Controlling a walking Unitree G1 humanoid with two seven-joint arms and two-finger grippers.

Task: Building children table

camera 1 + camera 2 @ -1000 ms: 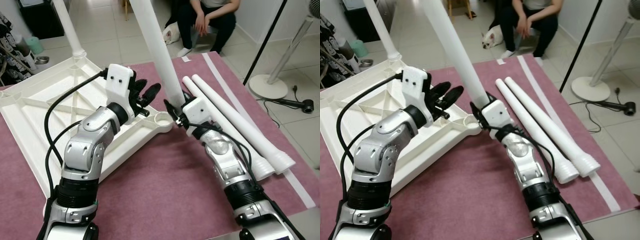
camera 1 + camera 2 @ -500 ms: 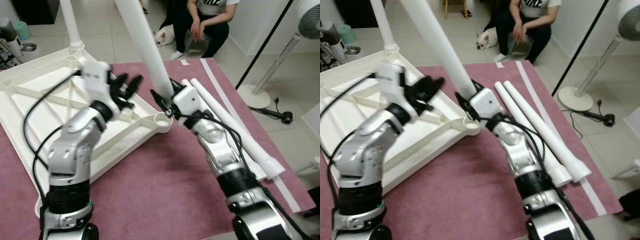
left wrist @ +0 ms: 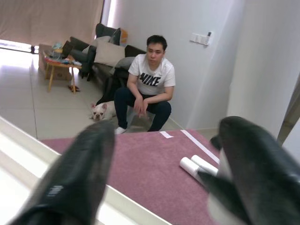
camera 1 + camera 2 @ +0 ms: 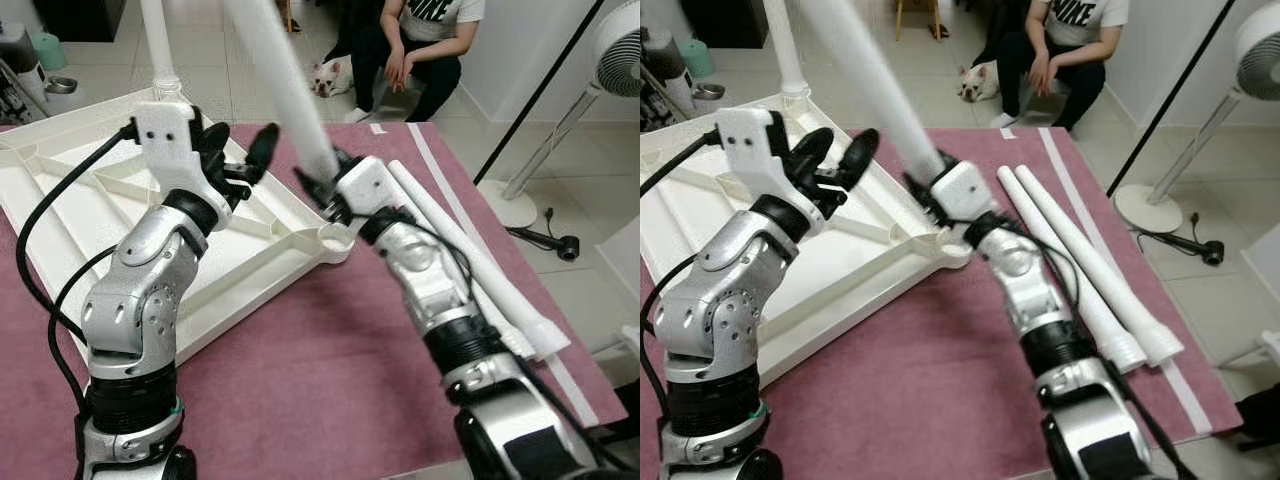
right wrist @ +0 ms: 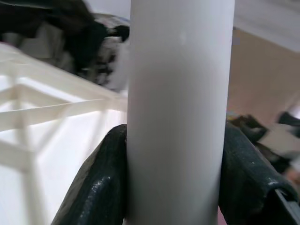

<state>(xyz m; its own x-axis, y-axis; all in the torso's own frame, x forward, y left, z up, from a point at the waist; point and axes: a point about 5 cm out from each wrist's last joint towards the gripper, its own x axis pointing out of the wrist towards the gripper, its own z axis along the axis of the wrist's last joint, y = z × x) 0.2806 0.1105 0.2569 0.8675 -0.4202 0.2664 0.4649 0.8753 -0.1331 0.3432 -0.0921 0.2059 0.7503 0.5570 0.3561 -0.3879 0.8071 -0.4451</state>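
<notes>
- White table leg (image 4: 285, 85): clamped at its lower end by the right gripper (image 4: 322, 185), rising tilted up and to the far left out of frame. It is blurred in both eye views. Its lower end is held well above the tabletop, clear of the near-right corner socket (image 4: 334, 237).
- Right gripper: both black fingers (image 5: 101, 183) pressed against opposite sides of the white table leg, pinching it, as the right wrist view shows.
- Upturned white tabletop (image 4: 60, 205): lies underside up on the maroon rug (image 4: 330, 380), ribs visible, occupying the left and far-left part of the scene. A second leg (image 4: 158, 45) already stands upright in its far corner.
- Left gripper (image 4: 235, 155): raised over the tabletop, just left of the held leg, its two fingers (image 3: 70, 173) spread apart and holding nothing.
- Two spare white legs (image 4: 1080, 270): lie side by side on the rug to the right of the right arm, running from far to near, flared ends nearest.
- Surroundings: a person (image 4: 420, 40) in a white shirt and dark trousers sits beyond the rug on the tiled floor, with a small pale dog (image 4: 322, 75) just beside. A standing fan (image 4: 600, 70) is at far right, with a black cable (image 4: 545, 235) on the floor near its base.
</notes>
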